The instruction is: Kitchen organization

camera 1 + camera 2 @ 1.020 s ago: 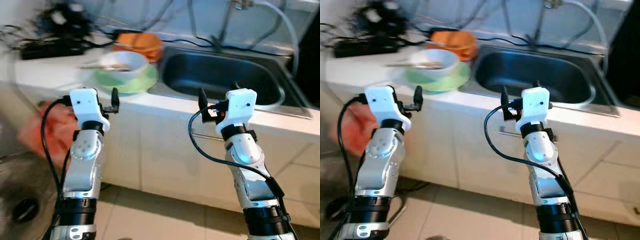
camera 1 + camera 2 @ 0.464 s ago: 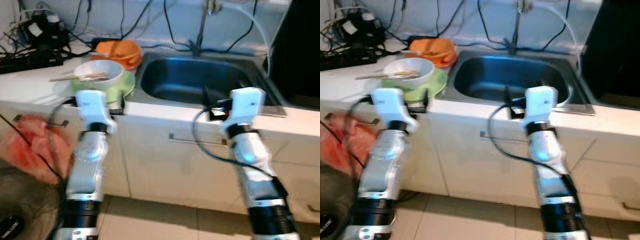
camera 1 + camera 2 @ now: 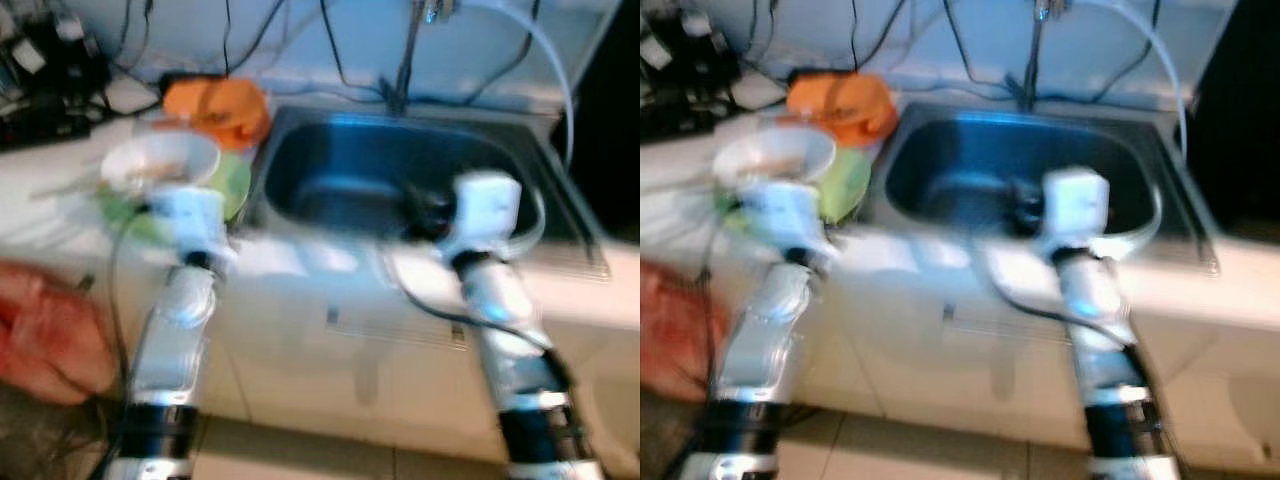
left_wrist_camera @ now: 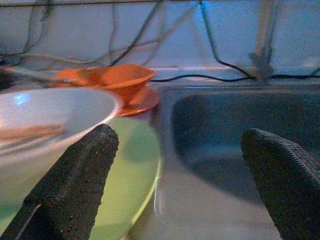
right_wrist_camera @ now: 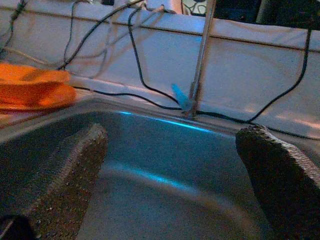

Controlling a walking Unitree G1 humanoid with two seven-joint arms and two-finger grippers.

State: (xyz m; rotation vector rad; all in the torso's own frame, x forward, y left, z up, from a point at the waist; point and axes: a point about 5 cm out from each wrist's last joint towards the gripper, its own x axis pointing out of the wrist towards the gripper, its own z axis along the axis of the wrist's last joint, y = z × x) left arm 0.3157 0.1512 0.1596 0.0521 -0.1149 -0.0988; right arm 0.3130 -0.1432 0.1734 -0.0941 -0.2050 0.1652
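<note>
Left wrist view: the left gripper (image 4: pixel 180 185) is spread wide and holds nothing. At left, a white bowl (image 4: pixel 50 112) with chopsticks (image 4: pixel 30 132) is stacked on a green plate (image 4: pixel 132 175); orange bowls (image 4: pixel 107 80) sit beyond, beside the sink (image 4: pixel 235 130). The right gripper (image 5: pixel 170 185) is likewise wide apart and holding nothing over the basin.

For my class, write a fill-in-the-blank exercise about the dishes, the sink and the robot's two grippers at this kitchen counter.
1. The white bowl sits on a plate coloured ____.
2. Behind them stands an ____ bowl.
3. The right gripper points into the steel ____.
4. The fingers of the left gripper are spread ____.

Missing words: green; orange; sink; open
</note>
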